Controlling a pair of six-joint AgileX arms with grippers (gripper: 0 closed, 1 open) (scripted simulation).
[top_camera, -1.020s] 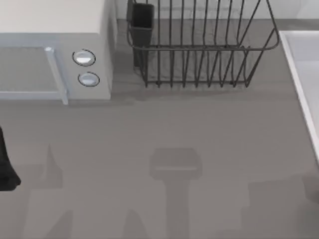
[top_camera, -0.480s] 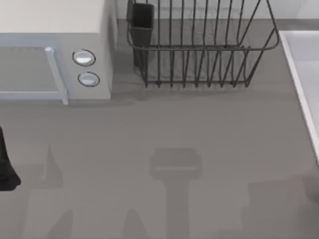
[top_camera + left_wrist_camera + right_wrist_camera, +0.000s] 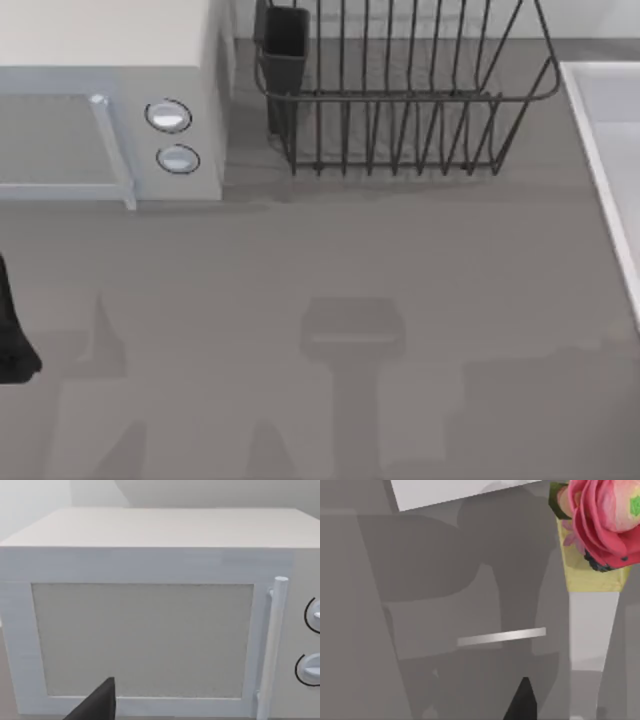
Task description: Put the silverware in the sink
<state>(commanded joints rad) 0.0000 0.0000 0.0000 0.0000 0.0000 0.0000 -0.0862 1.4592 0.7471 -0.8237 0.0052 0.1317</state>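
A thin silver piece (image 3: 501, 636) lies flat on the table (image 3: 330, 260); the right end effector (image 3: 522, 700) hovers beside it, grip state unclear. Lying so flat, it could slip the fingers; the sink (image 3: 603, 120) sits well apart.

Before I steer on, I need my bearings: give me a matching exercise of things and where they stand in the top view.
Things:
1. sink
2. dish rack
3. white box appliance
4. left gripper

Places:
A. far left corner
B. right edge
C. left edge, near side
D. far middle

Pairs: 1-B, 2-D, 3-A, 4-C
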